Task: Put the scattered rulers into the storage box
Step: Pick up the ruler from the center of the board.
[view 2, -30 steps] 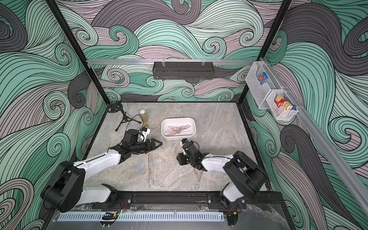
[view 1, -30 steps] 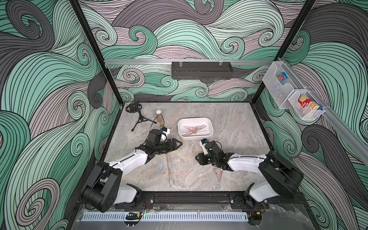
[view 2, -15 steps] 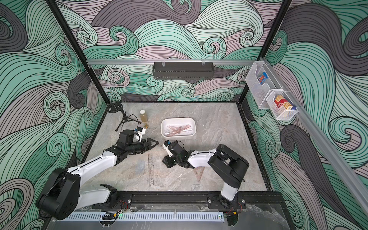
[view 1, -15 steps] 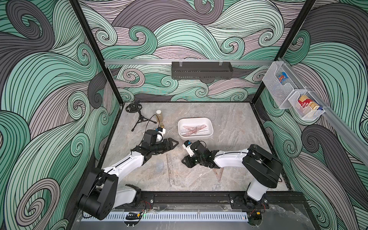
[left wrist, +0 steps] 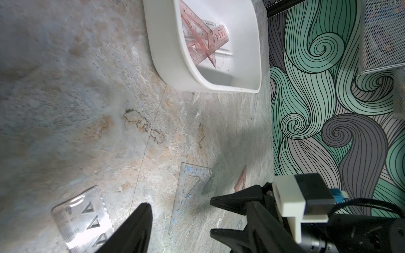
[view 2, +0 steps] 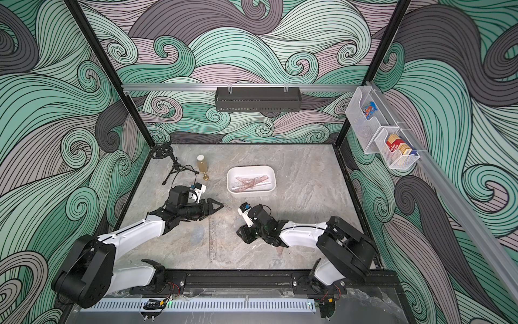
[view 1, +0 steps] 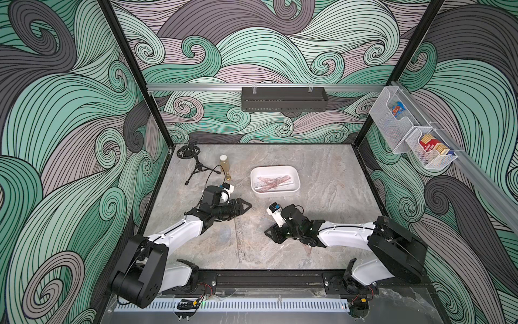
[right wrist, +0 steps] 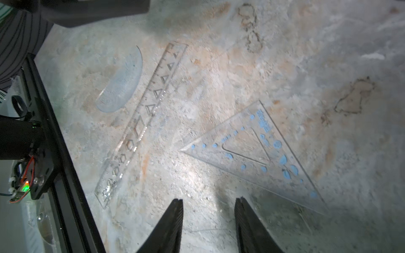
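The white storage box (view 1: 294, 175) (view 2: 229, 185) holds several pinkish rulers (left wrist: 197, 28). On the table lie a long clear ruler (view 1: 241, 238) (right wrist: 142, 122), a clear set square with blue marks (right wrist: 258, 153) (left wrist: 192, 186) and a pink set square (view 1: 308, 249) partly under the right arm. My right gripper (right wrist: 209, 200) (view 1: 270, 232) hangs open and empty low over the table, on the right side of the clear set square. My left gripper (view 1: 246, 206) (view 2: 218, 207) is open and empty left of the box, above the long ruler's far end.
A clear protractor (right wrist: 122, 85) lies beside the long ruler. A bottle (view 1: 224, 165), a small brass piece (view 1: 229, 177) and a black mini tripod (view 1: 196, 165) stand at the back left. A black tray (view 1: 283, 99) hangs on the back wall, wire baskets (view 1: 406, 131) on the right wall.
My right gripper has swung left from in front of the box and come to the right side of the clear set square. The left gripper has barely shifted.
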Motion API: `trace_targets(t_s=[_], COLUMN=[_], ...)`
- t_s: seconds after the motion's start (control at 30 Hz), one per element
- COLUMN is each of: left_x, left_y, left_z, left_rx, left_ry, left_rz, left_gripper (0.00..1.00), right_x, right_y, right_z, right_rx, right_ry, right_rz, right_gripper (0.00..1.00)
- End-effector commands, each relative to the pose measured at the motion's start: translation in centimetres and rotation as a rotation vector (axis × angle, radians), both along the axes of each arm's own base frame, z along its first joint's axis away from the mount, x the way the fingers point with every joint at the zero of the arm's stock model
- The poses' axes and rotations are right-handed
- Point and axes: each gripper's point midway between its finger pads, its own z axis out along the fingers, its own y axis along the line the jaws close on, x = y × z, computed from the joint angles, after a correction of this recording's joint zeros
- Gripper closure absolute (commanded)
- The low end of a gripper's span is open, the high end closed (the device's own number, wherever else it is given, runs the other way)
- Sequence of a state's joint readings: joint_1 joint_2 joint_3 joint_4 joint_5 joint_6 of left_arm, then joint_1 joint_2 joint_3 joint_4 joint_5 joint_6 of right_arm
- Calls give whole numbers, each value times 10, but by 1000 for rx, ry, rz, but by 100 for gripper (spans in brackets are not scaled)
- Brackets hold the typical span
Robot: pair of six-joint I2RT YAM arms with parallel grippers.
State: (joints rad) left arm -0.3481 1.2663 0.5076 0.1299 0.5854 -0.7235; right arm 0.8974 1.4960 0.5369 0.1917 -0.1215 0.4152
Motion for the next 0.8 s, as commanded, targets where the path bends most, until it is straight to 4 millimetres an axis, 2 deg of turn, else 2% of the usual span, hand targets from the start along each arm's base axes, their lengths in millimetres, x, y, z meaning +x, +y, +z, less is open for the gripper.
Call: trace_targets(t_s=[0.0,0.33,0.63,0.77], left_x=[-4,-12,-27,-35], left_y=[-3,-10,-27,-38], left_z=[-4,-9,-17,-17], left_rx=[-14,-28,-44,-50], left_ry=[11,30,61,61], left_rz=[-19,-50,-112,-149], left_gripper=[28,31,38,46], right_x=[6,23,31,36], right_y=[-5,-24,-16,-10], right_z=[-6,-19,-17,-14], right_rx=[-3,-10,26,57], right_ry=[-5,0,0,4], right_rz=[-30,-70,-55,-47], right_gripper=[57,58,58,59])
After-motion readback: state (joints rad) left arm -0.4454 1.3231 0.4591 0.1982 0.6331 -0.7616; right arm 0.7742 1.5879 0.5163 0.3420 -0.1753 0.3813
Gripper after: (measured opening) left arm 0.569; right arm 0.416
